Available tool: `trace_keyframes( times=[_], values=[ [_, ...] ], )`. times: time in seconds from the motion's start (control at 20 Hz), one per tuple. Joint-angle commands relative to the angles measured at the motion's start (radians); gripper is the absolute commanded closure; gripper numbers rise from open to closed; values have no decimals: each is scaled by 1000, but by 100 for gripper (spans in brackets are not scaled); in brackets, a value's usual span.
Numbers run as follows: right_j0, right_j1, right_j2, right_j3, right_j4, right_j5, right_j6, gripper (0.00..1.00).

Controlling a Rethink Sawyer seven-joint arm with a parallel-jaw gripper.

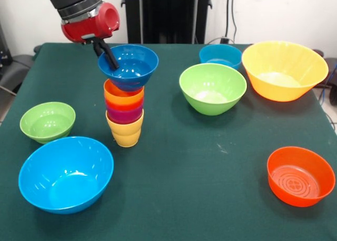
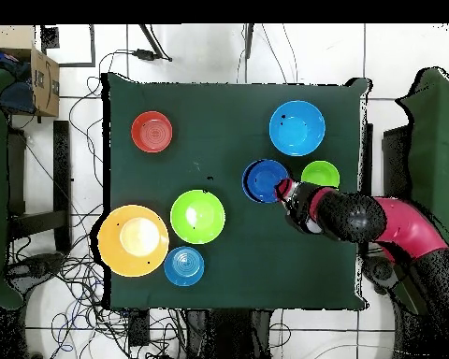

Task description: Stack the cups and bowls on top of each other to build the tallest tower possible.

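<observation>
The tower point(image 1: 125, 114) stands left of centre: a yellow cup point(image 1: 126, 134) at the base, then a purple cup point(image 1: 125, 116), a red-orange cup point(image 1: 124, 105) and an orange-yellow cup point(image 1: 122, 92). A dark blue bowl point(image 1: 132, 67) sits on top, slightly tilted. My gripper point(image 1: 105, 56) comes down from the upper left and is shut on this bowl's rim, one black finger inside it. From overhead the dark blue bowl point(image 2: 264, 179) hides the cups, with my gripper point(image 2: 284, 190) at its edge.
Loose bowls around the tower: small green point(image 1: 47, 121), large light blue point(image 1: 66, 173), medium green point(image 1: 212, 88), teal point(image 1: 220, 55), large orange-yellow point(image 1: 284, 70), orange-red point(image 1: 300, 176). The small green and light blue bowls lie nearest the tower.
</observation>
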Motion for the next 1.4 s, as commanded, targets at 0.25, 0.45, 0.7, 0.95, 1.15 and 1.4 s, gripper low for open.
trace_keyframes(
  times=[0.25, 0.45, 0.7, 0.95, 1.15, 1.4],
  values=[
    [9, 62, -2, 4, -143, 55, -321, 100],
    [15, 52, 7, -12, -137, 78, -321, 100],
    [23, 58, 12, -34, -140, 89, -321, 100],
    [30, 63, 18, -62, -142, 108, -324, 100],
    [25, 64, 20, -68, -145, 115, -332, 100],
    [18, 63, 24, -68, -145, 115, -336, 100]
  ],
)
